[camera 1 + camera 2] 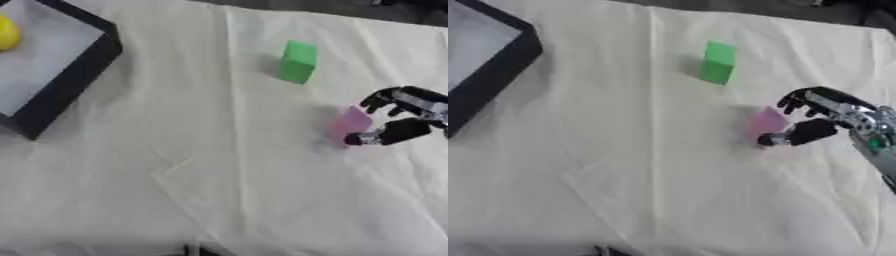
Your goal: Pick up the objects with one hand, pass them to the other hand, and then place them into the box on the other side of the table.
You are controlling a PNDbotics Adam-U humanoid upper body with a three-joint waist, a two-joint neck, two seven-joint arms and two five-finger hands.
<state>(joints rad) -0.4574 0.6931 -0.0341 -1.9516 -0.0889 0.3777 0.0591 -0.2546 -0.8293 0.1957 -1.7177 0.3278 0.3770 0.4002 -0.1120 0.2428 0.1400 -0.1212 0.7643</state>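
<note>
The right hand's fingers (796, 103) curl over the far side of a pink block (765, 122) while the thumb reaches in at its near lower corner, but the right hand (820, 120) is still spread open around the block from the right; the block sits on the cloth, not yet gripped. The arm behind the hand runs off the right edge of the view. Just beyond the fingers, up and to the left, a green block (297, 62) stands upright on the white cloth (219, 175), apart from the pink one with a strip of bare cloth between them. From the pink block leftward the cloth lies open, creased with long folds, all the way to the black-walled box (74, 82) at the upper left corner, whose near corner points toward the middle of the table. A yellow rounded thing (7, 33) sits inside the box on its pale floor, at the left edge of the left eye view. The near half of the cloth is open too. The left hand shows in neither view.
</note>
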